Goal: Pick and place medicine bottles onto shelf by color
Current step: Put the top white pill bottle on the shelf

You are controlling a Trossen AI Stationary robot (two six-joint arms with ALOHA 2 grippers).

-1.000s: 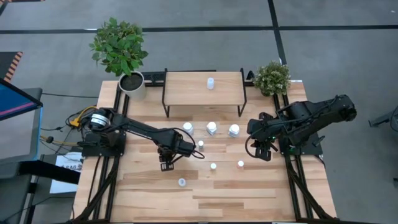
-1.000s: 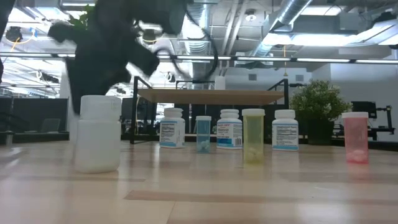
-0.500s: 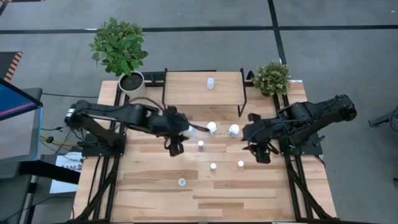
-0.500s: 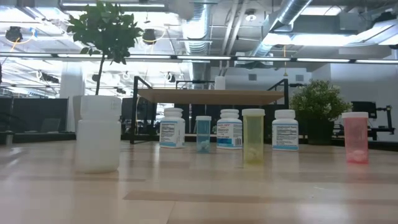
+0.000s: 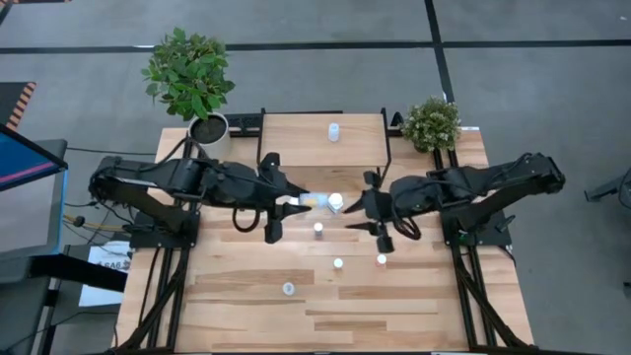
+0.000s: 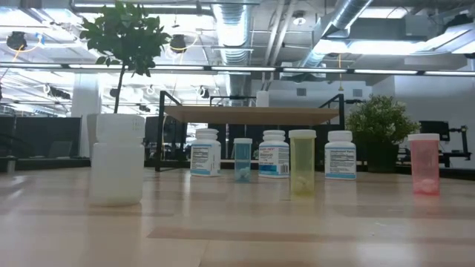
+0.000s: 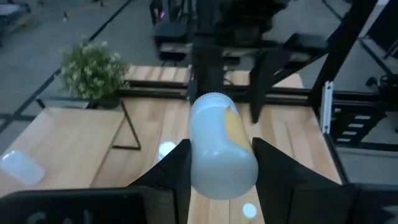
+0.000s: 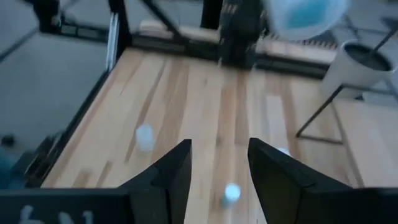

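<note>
My left gripper (image 5: 296, 203) is over the table's middle, shut on a pale bottle (image 7: 221, 146) with a yellowish side, held level. My right gripper (image 5: 367, 210) faces it from the right, open and empty (image 8: 214, 171). One bottle (image 5: 333, 131) stands on the light-wood shelf (image 5: 296, 143). A white bottle (image 5: 336, 202) and small bottles (image 5: 317, 229) (image 5: 338, 263) (image 5: 382, 259) (image 5: 288, 289) stand on the table. The low view shows labelled white bottles (image 6: 274, 154), a pale-blue one (image 6: 243, 159), a yellow one (image 6: 302, 162) and a pink one (image 6: 424, 163), but neither gripper. My left gripper pinches the bottle's body by its two sides (image 7: 196, 165) between the two fingers (image 7: 174, 171). The fingers come level from the table's left and lie along the bottle. The bottle lies level, its narrower end (image 7: 214, 102) toward my right gripper, lifted clear of the table.
A large potted plant in a white pot (image 5: 209, 131) stands at the far left beside the shelf. A small plant (image 5: 431, 123) stands at the far right. The shelf's black legs (image 5: 385, 163) stand just beyond both grippers. Bare planks (image 5: 394, 306) lie along the near side.
My left gripper has swung from the table's near middle toward the far edge and the right, and has left the low view. My right gripper has gone toward the table's left, to the middle, and now faces the left gripper.
</note>
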